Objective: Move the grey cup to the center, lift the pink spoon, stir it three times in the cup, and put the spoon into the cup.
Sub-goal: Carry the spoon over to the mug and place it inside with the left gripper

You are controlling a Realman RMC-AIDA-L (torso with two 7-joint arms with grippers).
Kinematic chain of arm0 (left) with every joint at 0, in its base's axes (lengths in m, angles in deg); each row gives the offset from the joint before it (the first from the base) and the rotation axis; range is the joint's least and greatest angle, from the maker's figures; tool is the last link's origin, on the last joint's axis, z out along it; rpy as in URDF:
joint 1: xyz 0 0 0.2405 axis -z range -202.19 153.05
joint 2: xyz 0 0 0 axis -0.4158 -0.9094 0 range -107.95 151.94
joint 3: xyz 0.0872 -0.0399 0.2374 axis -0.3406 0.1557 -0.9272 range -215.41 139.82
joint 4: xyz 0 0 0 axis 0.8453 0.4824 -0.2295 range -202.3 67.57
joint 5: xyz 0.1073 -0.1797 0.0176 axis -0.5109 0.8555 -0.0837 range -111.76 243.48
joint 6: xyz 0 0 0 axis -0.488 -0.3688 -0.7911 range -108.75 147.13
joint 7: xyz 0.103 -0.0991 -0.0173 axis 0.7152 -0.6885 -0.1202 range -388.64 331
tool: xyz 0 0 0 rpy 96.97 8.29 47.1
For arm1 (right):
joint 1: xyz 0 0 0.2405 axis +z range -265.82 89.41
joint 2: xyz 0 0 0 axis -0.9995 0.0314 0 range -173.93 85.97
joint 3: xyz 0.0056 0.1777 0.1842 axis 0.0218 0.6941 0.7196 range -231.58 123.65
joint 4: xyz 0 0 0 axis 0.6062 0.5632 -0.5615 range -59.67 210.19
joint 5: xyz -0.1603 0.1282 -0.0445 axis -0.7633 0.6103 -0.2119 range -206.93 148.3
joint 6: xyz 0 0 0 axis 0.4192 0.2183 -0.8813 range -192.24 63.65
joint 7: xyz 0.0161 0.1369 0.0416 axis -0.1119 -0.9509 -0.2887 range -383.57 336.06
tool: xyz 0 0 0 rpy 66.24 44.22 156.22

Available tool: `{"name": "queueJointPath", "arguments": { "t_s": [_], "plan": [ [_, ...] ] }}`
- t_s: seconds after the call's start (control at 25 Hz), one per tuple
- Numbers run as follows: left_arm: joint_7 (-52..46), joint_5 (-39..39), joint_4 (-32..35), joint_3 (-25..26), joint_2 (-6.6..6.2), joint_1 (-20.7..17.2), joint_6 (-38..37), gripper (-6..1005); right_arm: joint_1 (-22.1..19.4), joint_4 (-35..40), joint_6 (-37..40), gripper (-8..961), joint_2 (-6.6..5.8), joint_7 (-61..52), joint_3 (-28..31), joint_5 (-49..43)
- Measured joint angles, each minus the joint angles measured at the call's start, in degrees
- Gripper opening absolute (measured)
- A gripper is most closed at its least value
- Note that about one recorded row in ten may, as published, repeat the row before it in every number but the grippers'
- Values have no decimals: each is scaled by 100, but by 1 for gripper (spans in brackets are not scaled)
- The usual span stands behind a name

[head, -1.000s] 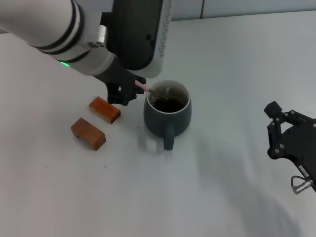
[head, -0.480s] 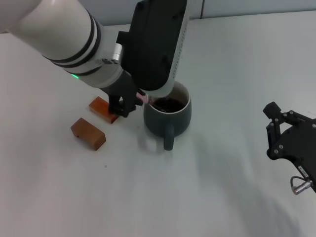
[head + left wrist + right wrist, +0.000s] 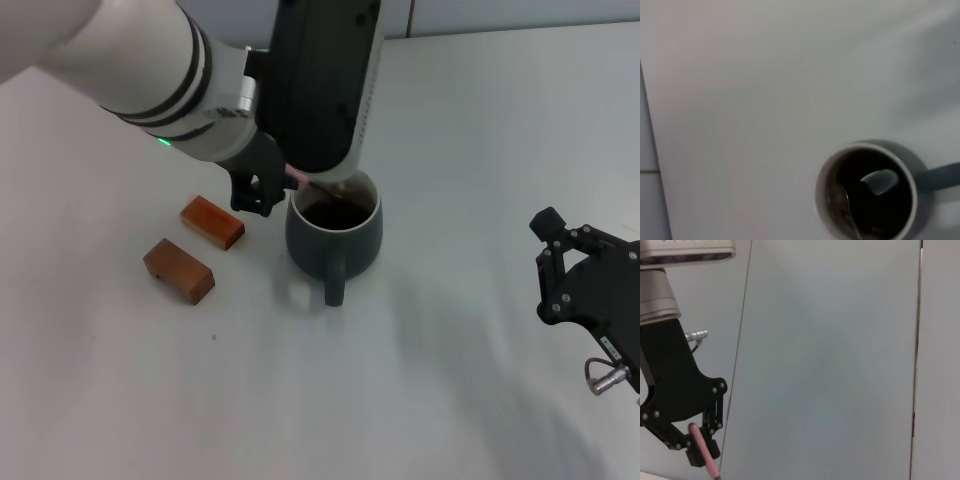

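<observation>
pink spoon (image 3: 296, 178) in left gripper (image 3: 268, 188), over grey cup (image 3: 333, 238)

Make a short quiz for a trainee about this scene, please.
1. True or false: the left gripper holds the pink spoon.
2. Where is the spoon's metal end? A) on the table B) inside the grey cup C) on a wooden block
3. Fill in: the right gripper rests to the cup's ____.

Key: 1 true. 2 B. 3 right, away from it.
</observation>
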Motion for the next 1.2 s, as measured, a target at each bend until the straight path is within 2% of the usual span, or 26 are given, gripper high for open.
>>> {"name": "queueJointPath", "arguments": {
  "t_s": [0.24, 0.44, 0.6, 0.84, 1.0, 1.2],
  "plan": [
    [-7, 150, 114, -171, 0, -16, -231, 158, 3, -9, 4, -2, -1, 0, -8, -45],
    [-35, -139, 153, -132, 1, -52, -387, 160, 102, -11, -53, -2, 7, 0, -9, -70],
    [-57, -429, 91, -168, 0, -65, -224, 161, 126, -10, -55, -2, 8, 0, -9, -71],
    [-59, -281, 75, -242, 1, -49, 37, 163, 135, -10, -59, -1, 10, -1, -9, -70],
    [-43, 23, 138, -295, 1, -61, -57, 165, 139, -10, -60, -1, 10, -3, -8, -71],
    [-63, -59, 191, -266, 0, -90, -354, 167, 162, -10, -97, -1, 10, -6, -8, -70]
  ]
}}
